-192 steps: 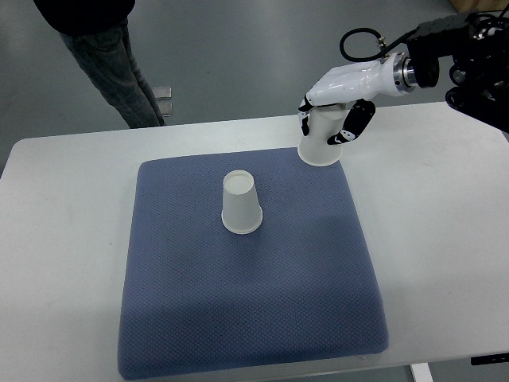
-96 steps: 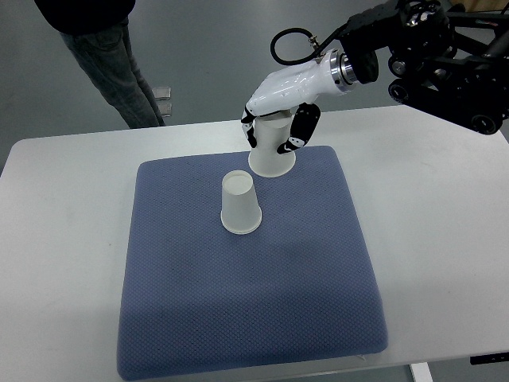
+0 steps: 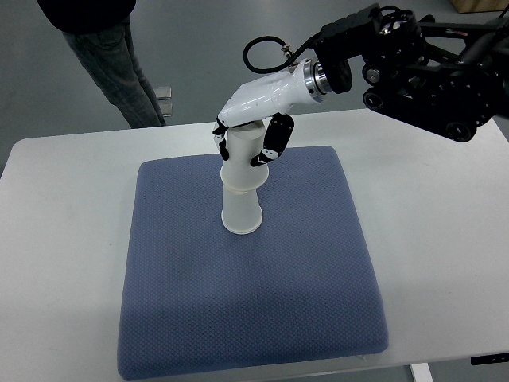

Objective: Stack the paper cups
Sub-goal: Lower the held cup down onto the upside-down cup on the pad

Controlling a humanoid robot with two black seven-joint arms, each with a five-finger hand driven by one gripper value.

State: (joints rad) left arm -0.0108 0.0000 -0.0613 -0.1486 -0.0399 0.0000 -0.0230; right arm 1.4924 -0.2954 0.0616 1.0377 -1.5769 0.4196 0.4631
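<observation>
Right hand [image 3: 248, 135]: white shell with black fingers, upper middle of the frame, its arm entering from the upper right; the fingers are wrapped around the held cup.
Held cup [image 3: 245, 163]: white paper cup, upside down, gripped by its upper part; its wide rim sits over the top of the lower cup, a little tilted. The cup's top is hidden under the palm, so how far it has slid down cannot be told.
Lower cup [image 3: 241, 213]: white paper cup, upside down, standing on the blue mat just left of the frame's centre; only its lower part and rim show, the rest is covered by the held cup.
Blue mat [image 3: 254, 302]: dark blue textured pad, filling the middle and lower part of the frame, lying on the white table.
White table [image 3: 445, 239]: cut off by the left, right and bottom edges.
Arm [image 3: 421, 64]: black joints and a looped cable at upper right, partly cut off by the top and right edges.
Left hand: not seen anywhere in the frame.
Person [image 3: 103, 48]: upper left corner, standing behind the table; only the legs in grey trousers and the hem of a dark top show, the rest is cut off by the top edge.
</observation>
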